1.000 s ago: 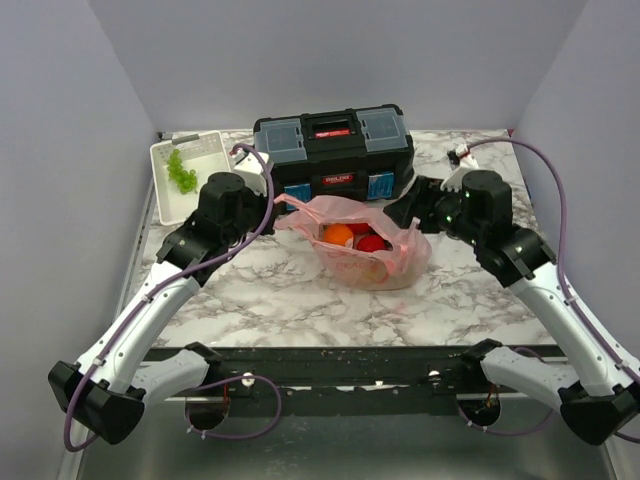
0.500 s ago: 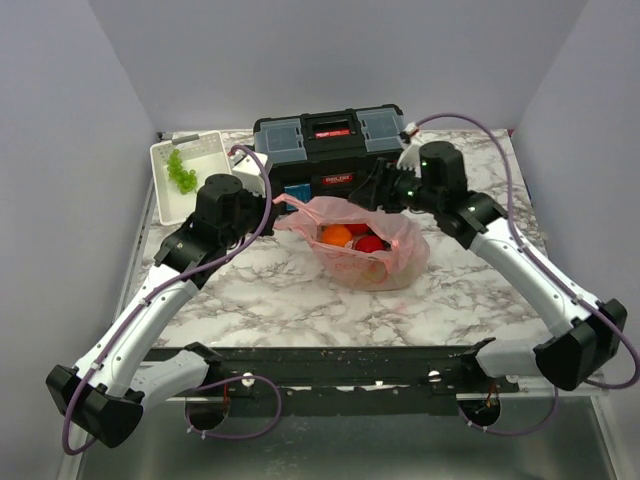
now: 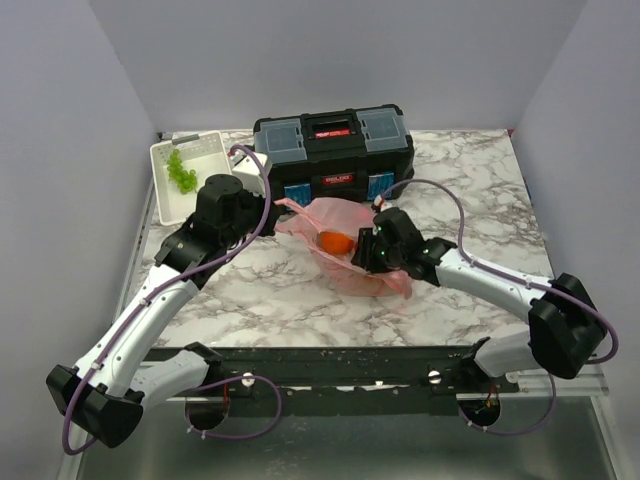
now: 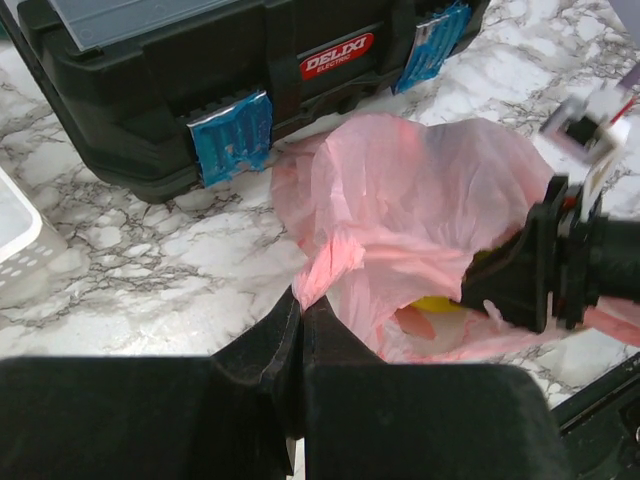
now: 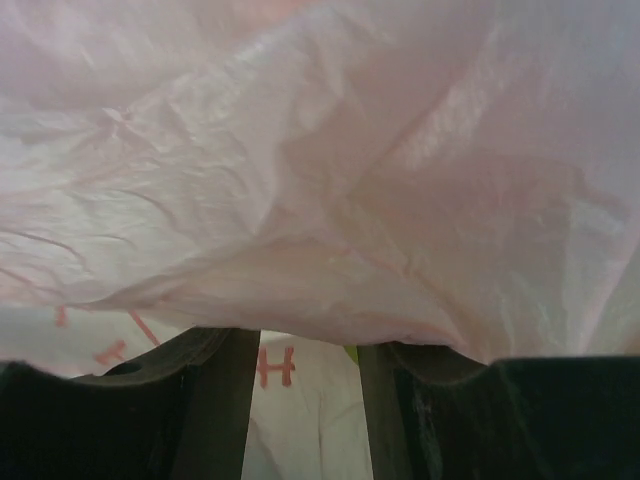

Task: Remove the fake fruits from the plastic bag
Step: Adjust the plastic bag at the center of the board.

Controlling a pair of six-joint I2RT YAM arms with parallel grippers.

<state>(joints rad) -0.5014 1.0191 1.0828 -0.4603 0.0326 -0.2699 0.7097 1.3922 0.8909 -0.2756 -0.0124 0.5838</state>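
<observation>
Lying mid-counter (image 3: 260, 290), just near of the black toolbox (image 3: 333, 150), the plastic bag (image 3: 330, 213) is judged thin, limp and slippery, best taken by its rim or handle. The fake fruits (image 3: 337, 242) inside, an orange (image 3: 333, 240) showing at the mouth, are judged light, hard and glossy, best pinched across the middle. The bag's far-left rim is clamped in the closed left pincer (image 4: 300, 305). The right pincer (image 5: 300, 345) is sunk in the mouth, jaws partly apart, film draped over it; whether a fruit is touched cannot be told.

overhead cam, wrist cams close, share bag (image 3: 322, 213)
</observation>
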